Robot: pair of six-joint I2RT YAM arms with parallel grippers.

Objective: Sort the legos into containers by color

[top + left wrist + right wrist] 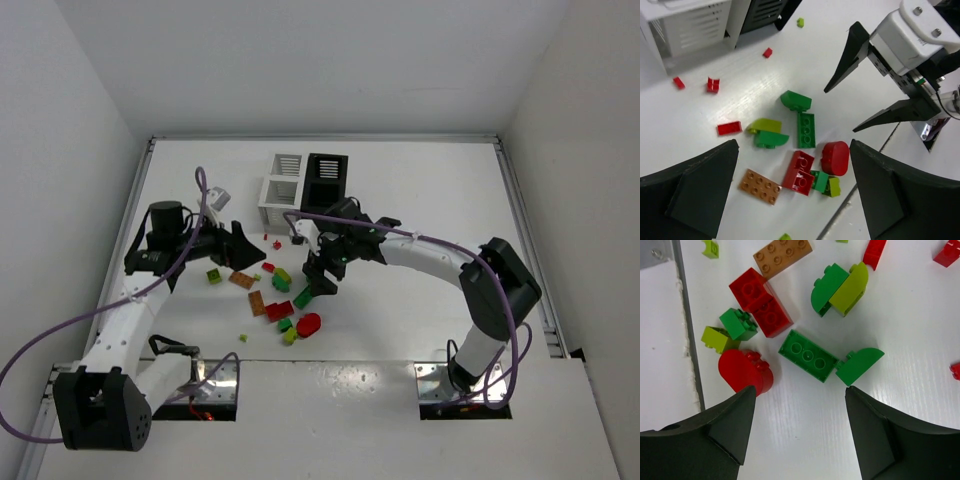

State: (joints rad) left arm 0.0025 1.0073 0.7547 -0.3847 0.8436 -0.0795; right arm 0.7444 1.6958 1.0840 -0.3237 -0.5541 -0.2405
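Note:
The legos lie scattered on the white table: a green three-stud brick (807, 356), a green quarter-round piece (860, 365), a red round piece (744, 371), a red brick (760, 301) and an orange-brown plate (760, 186). My right gripper (800, 390) hovers open just short of the green brick, with nothing between its fingers. My left gripper (792, 185) is wide open above the pile, also holding nothing. The containers, white bins (280, 192) and a black bin (325, 172), stand together behind the pile.
Small red pieces (712, 85) and a tiny yellow-green stud (800, 22) lie between the pile and the bins. A seam in the table (687, 330) runs just beside the red round piece. Both arms crowd the pile from either side.

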